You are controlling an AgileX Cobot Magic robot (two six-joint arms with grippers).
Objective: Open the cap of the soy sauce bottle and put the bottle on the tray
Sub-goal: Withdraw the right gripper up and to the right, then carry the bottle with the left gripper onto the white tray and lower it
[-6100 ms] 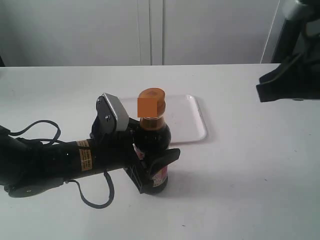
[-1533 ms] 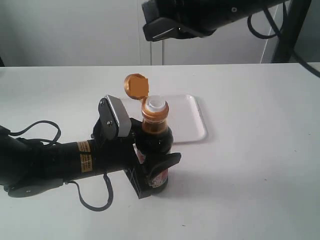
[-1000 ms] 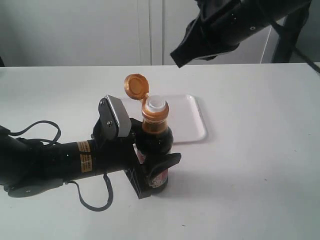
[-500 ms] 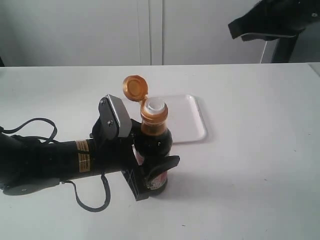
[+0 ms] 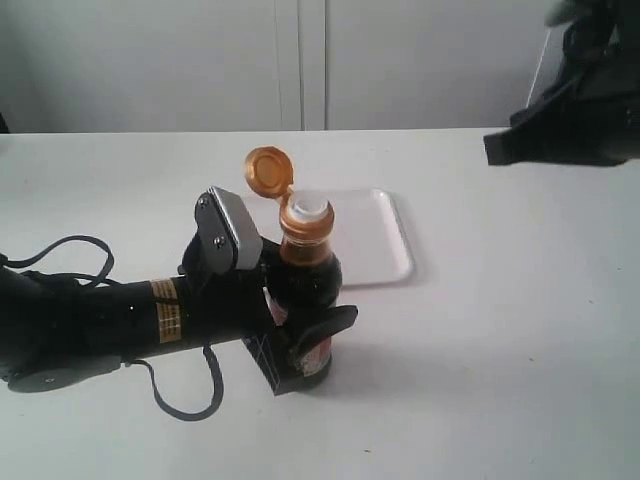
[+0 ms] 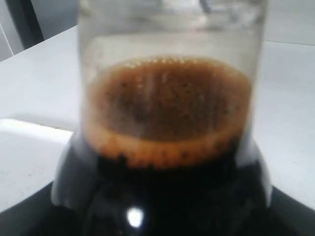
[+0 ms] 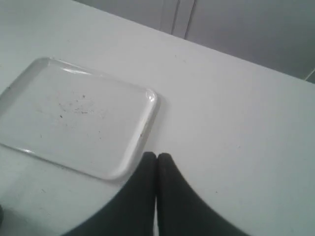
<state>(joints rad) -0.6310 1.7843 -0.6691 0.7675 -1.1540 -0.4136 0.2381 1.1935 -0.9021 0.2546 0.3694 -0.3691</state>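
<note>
The soy sauce bottle [image 5: 305,285] is upright in front of the tray [image 5: 385,245], on the near side of it. My left gripper [image 5: 305,350] is shut round its labelled lower body. The orange-brown cap [image 5: 267,170] stands flipped back on its hinge, and the white pour spout [image 5: 307,210] is bare. In the left wrist view the bottle's neck and dark liquid [image 6: 167,123] fill the picture, and the fingers are hidden. My right gripper [image 7: 156,158] is shut on nothing, held above the table beside a corner of the white tray [image 7: 74,118]. In the exterior view it hangs at the upper right [image 5: 500,150].
White cupboard doors [image 5: 300,60] stand behind the white table's far edge. A black cable [image 5: 70,260] loops on the table beside the left arm. Bare table [image 5: 500,330] lies to the right of the bottle.
The cap, shut six seconds ago, is now flipped open. Over the last second the right arm has swung from above the bottle to the upper right. The bottle has barely moved.
</note>
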